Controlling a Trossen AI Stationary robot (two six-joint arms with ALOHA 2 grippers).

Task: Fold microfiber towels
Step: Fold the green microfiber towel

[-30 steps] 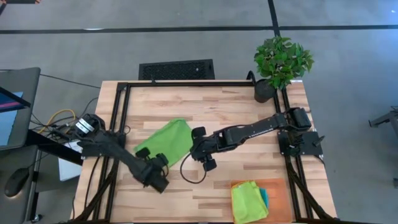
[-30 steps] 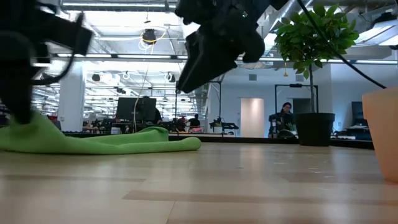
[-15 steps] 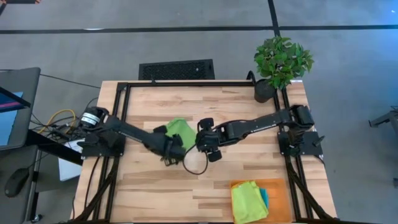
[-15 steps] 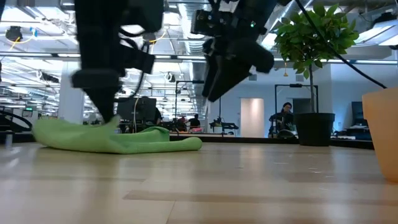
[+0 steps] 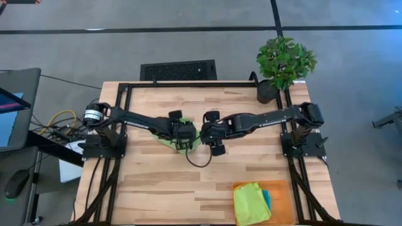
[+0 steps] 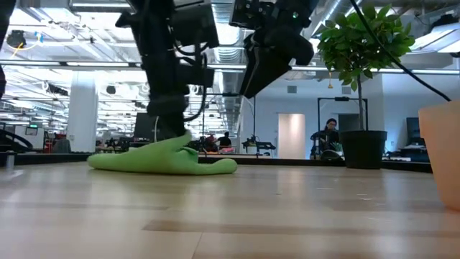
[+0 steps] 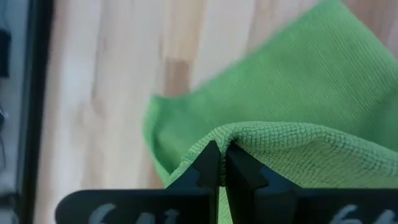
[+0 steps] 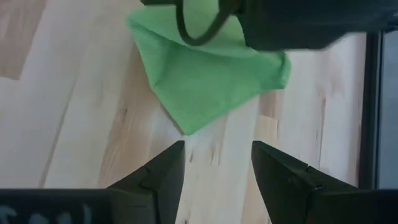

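A lime green microfiber towel (image 5: 178, 119) lies bunched at the table's middle; it also shows in the low view (image 6: 162, 160) and in both wrist views (image 7: 298, 87) (image 8: 205, 87). My left gripper (image 5: 184, 135) stands over it, shut on it (image 7: 221, 163). My right gripper (image 5: 211, 137) hangs open just right of the towel and above the table, touching nothing (image 8: 216, 177). A folded lime green towel (image 5: 251, 202) lies on a teal one (image 5: 268, 199) at the front right. My left gripper pinches a raised edge of the green towel (image 7: 249, 134) between its two shut fingertips. The fingers come from above, pointing down. The towel peaks up to the fingers (image 6: 180, 138); the rest lies doubled over on the table. One layer or several, I cannot tell.
An orange bin holding the folded towels lies at the front right corner. A potted plant (image 5: 286, 59) stands at the far right corner. A black cable loop (image 5: 198, 160) hangs between the grippers. Black frame rails run along the table's left, right and far edges.
My left gripper, shut on the towel, has swept from the near left toward the table's right and far side, up to my right gripper. The held part has been carried over the rest, so the towel is folded over and bunched smaller. My right gripper has shifted slightly toward the far edge.
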